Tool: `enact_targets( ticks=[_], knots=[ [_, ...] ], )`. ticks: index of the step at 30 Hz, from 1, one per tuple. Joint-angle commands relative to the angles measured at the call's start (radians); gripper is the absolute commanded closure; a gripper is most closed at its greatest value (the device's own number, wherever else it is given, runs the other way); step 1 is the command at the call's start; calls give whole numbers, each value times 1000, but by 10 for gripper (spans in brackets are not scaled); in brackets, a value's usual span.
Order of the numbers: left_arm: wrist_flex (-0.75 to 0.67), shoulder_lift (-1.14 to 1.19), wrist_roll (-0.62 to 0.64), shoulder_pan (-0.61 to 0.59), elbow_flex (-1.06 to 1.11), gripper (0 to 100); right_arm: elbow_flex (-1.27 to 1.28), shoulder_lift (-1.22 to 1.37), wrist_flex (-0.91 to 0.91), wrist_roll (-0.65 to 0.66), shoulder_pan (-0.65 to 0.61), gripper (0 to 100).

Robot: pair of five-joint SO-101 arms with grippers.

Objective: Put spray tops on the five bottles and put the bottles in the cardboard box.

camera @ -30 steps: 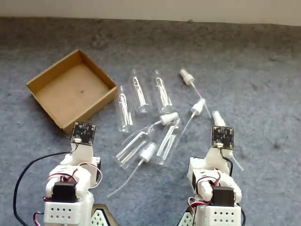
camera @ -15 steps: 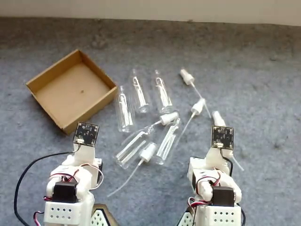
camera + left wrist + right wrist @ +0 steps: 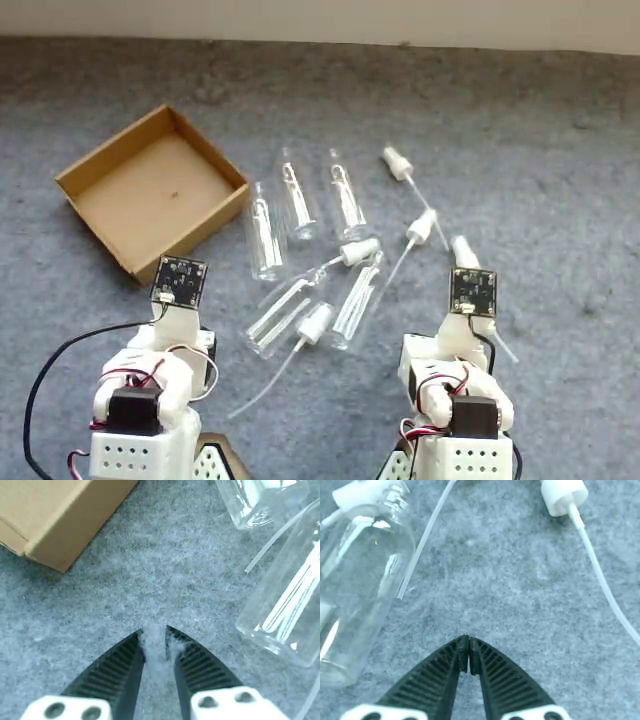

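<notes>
Here the left gripper (image 3: 154,629) sits near the cardboard box (image 3: 65,525), jaws slightly parted, and the right gripper (image 3: 469,639) sits beside a bottle (image 3: 365,575), jaws pressed together.

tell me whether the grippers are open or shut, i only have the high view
observer: the right gripper is shut, tips touching, nothing between them.
operator: and the left one
observer: the left gripper is open by a narrow gap, with bare carpet showing through it.
operator: is the left one touching a bottle
observer: no, the nearest bottle lies on its side, apart from the gripper, with carpet between them.
</notes>
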Motion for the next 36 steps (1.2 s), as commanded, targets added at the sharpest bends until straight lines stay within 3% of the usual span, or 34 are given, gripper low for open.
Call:
enact_targets(
  ticks=[1,9,26,33,36],
  knots=[
    [5,4,-12,10,-108,995,160,-8,5,-9,-8,994],
    [66,47,-20,10,-252,993,160,-8,5,-9,-8,994],
    [75,759,-63,16,-670,992,160,-8,5,-9,-8,994],
    [75,905,-292,16,-831,992,160,-8,5,-9,-8,994],
    [143,984,-334,18,-926,992,160,-8,5,-9,-8,994]
  ],
)
